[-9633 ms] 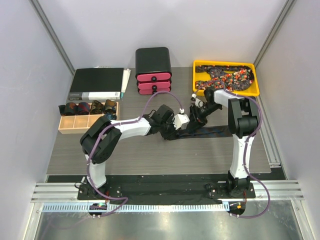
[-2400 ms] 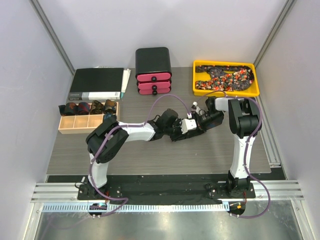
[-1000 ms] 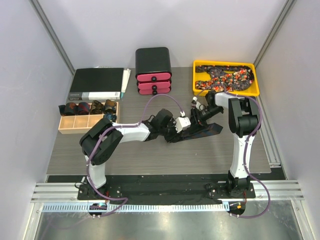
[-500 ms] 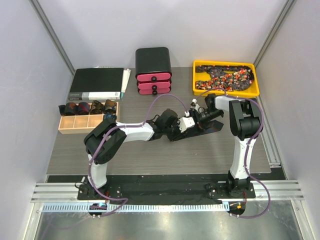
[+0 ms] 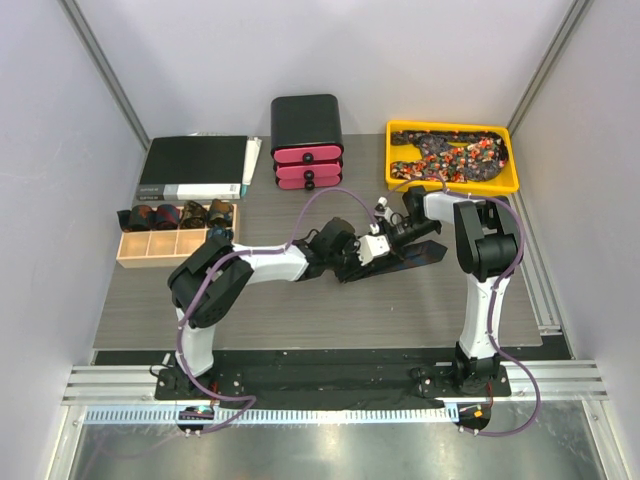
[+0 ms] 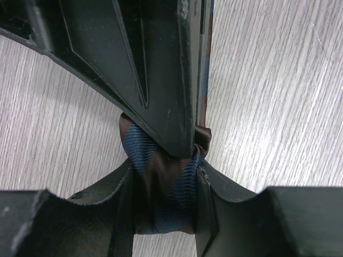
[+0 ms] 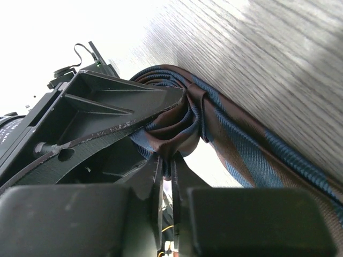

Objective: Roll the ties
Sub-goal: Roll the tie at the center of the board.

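Tie [image 5: 420, 256], half coiled, sat mid-table. We held its coil clamped in our left gripper [image 6: 163, 179]; our right gripper [image 7: 169, 163], spread a moment before, had just pinched the inner fold, so we judged rolling could continue along the tail trailing right.

Nothing readable anywhere, honestly. The only candidate is the black folder [image 5: 195, 160] in the upper left of the overhead view: there's a pale strip along its lower edge that looks printed, but it's way too small to make out a single letter
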{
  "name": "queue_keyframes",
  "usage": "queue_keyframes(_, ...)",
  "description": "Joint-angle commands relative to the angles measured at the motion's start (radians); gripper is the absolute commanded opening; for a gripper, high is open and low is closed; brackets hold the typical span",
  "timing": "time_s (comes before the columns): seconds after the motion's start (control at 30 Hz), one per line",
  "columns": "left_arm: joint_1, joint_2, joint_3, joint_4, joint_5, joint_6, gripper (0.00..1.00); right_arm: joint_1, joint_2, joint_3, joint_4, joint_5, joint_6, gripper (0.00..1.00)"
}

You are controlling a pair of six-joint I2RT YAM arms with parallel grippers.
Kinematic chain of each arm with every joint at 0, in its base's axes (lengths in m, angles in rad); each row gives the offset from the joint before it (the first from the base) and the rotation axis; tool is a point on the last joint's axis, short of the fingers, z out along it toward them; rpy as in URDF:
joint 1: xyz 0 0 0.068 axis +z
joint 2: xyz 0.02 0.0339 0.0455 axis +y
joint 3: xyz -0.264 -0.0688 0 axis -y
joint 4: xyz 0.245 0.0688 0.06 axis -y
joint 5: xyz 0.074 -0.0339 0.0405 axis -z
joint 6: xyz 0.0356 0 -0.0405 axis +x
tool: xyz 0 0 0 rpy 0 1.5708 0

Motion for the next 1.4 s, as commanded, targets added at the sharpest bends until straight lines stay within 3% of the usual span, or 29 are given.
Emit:
queue_keyframes(0.0, 0.026, 0.022, -0.054, -0.169, 0.028, 0.021, 0.26, -0.003, 0.029, 0.001, 0.076, 0.184, -0.011, 0.06)
queue_keyframes(0.03, 0.046, 0.009, -0.056, -0.161, 0.079, 0.015, 0.35, -0.003, 0.032, -0.002, 0.079, 0.196, -0.011, 0.04)
queue_keyframes(0.13, 0.078, -0.048, -0.072, -0.101, 0.171, -0.015, 0.49, -0.004, 0.048, -0.010, 0.085, 0.236, -0.011, 0.01)
queue_keyframes(0.23, 0.099, -0.079, -0.085, -0.040, 0.208, -0.022, 0.54, -0.001, 0.068, -0.008, 0.085, 0.259, 0.017, 0.01)
queue_keyframes(0.57, 0.109, -0.034, -0.072, 0.123, 0.243, -0.041, 0.61, -0.003, 0.121, 0.013, 0.078, 0.299, 0.043, 0.01)
queue_keyframes(0.77, 0.109, -0.005, -0.062, 0.200, 0.322, -0.037, 0.72, -0.001, 0.145, 0.030, 0.059, 0.313, 0.038, 0.01)
queue_keyframes(0.93, 0.107, 0.012, -0.042, 0.192, 0.342, -0.045, 0.78, -0.003, 0.162, 0.045, 0.033, 0.324, 0.032, 0.01)
queue_keyframes(1.1, 0.101, -0.016, -0.040, 0.161, 0.254, -0.042, 0.82, -0.004, 0.170, 0.056, 0.006, 0.327, 0.012, 0.01)
queue_keyframes(1.23, 0.098, -0.069, -0.042, 0.094, 0.199, 0.008, 0.83, -0.001, 0.177, 0.065, -0.007, 0.325, 0.006, 0.01)
queue_keyframes(1.37, 0.100, -0.094, -0.030, -0.038, 0.208, 0.149, 0.85, 0.000, 0.180, 0.070, -0.016, 0.322, 0.000, 0.01)
